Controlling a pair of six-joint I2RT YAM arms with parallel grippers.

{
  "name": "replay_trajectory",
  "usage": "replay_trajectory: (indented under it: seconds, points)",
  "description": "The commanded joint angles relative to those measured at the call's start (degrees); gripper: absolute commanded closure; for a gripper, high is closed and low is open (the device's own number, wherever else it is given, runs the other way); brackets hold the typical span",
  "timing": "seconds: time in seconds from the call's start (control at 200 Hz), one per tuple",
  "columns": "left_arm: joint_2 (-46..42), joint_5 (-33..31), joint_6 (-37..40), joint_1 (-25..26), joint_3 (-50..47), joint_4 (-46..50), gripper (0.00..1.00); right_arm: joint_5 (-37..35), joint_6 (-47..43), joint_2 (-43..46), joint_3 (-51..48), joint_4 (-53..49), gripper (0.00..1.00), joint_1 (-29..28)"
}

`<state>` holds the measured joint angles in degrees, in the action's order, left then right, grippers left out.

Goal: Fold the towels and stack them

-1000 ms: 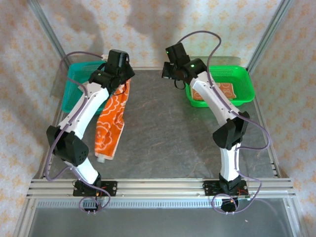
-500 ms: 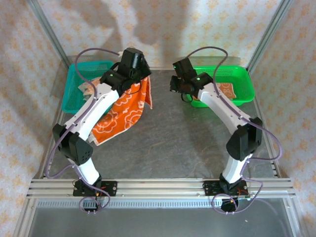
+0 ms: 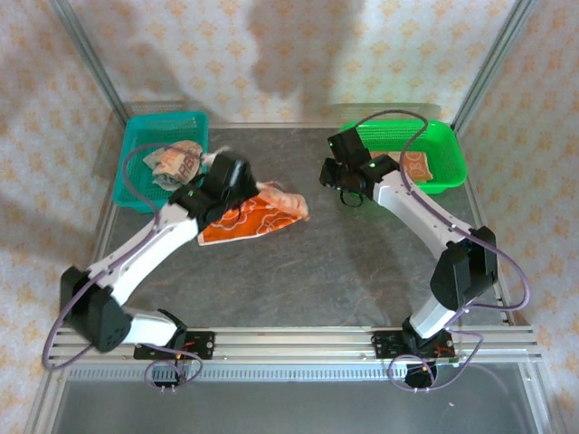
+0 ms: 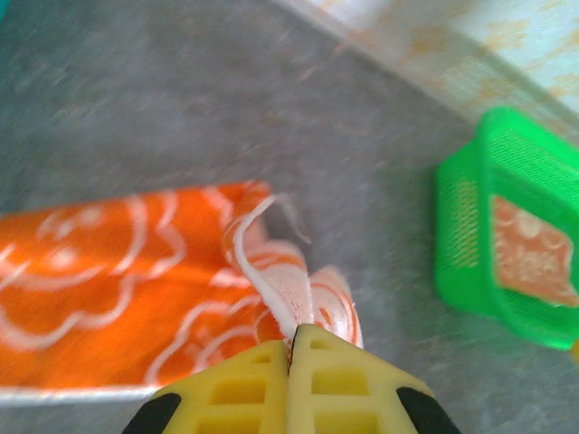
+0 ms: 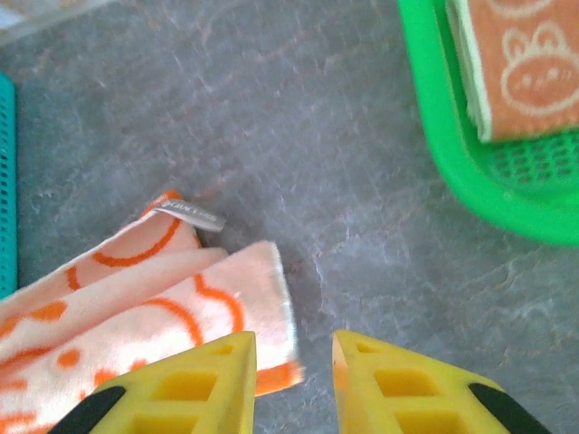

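- Only the left fingers bear on one orange towel (image 3: 258, 215). It hangs from them left of centre, partly spread and bunched up at its right end.
- The left fingers (image 4: 262, 371) are pressed together on a raised pinch of that cloth (the white loops of the print gather right at their tips). The flatter part of the cloth trails away to their left.
- The right fingers (image 5: 213, 375) stand apart and hold nothing. They hover well above the table just beside the towel's right end, and a corner with a small label (image 5: 190, 215) lies just ahead of them and to their left.
- The towel's long axis runs roughly across the table, low-left to high-right in the top view. Its loose end therefore points at the right arm, which is the nearer of the two to it.
- The step in hand looks like laying this towel out flat. The next move probably calls for the right fingers to shift left onto that loose corner, so both arms can draw the cloth taut.
- One folded towel (image 3: 418, 166) sits in the green basket (image 3: 452, 145), and a crumpled towel (image 3: 176, 163) waits in the teal basket (image 3: 136, 181). Most of the task looks yet to be done.
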<state>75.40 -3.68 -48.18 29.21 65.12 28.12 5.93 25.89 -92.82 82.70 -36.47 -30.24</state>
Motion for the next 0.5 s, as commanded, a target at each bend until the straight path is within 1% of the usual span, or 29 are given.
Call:
replay_trajectory:
  seconds: [0.0,0.11,0.185,0.27,0.32,0.43,0.495]
  points:
    - [-6.2,-0.1,-5.3,-0.1,-12.1,-4.1,1.00,1.5,3.5,1.9,-3.3,2.4,0.72,-1.8]
    - [-10.8,1.8,-10.0,0.2,-24.5,-8.4,1.00,2.3,7.8,1.0,-7.7,4.5,0.72,-4.1]
    - [-13.1,1.7,-11.4,0.3,-29.3,-9.6,1.00,4.1,11.7,0.1,-11.5,7.8,0.71,-5.7]
    - [-14.6,0.6,-11.4,0.3,-31.3,-9.0,1.00,6.5,15.5,-1.3,-15.1,12.8,0.71,-7.7]
    - [-14.9,0.4,-10.9,0.3,-31.7,-8.9,1.00,6.7,16.7,-2.4,-16.1,14.6,0.71,-9.1]
    - [-14.4,0.5,-10.0,0.4,-31.6,-8.4,1.00,5.6,15.3,-6.1,-15.1,15.0,0.78,-11.1]
    - [-14.0,1.1,-10.0,0.3,-31.4,-8.4,1.00,4.9,14.1,-8.4,-14.0,14.9,0.79,-11.3]
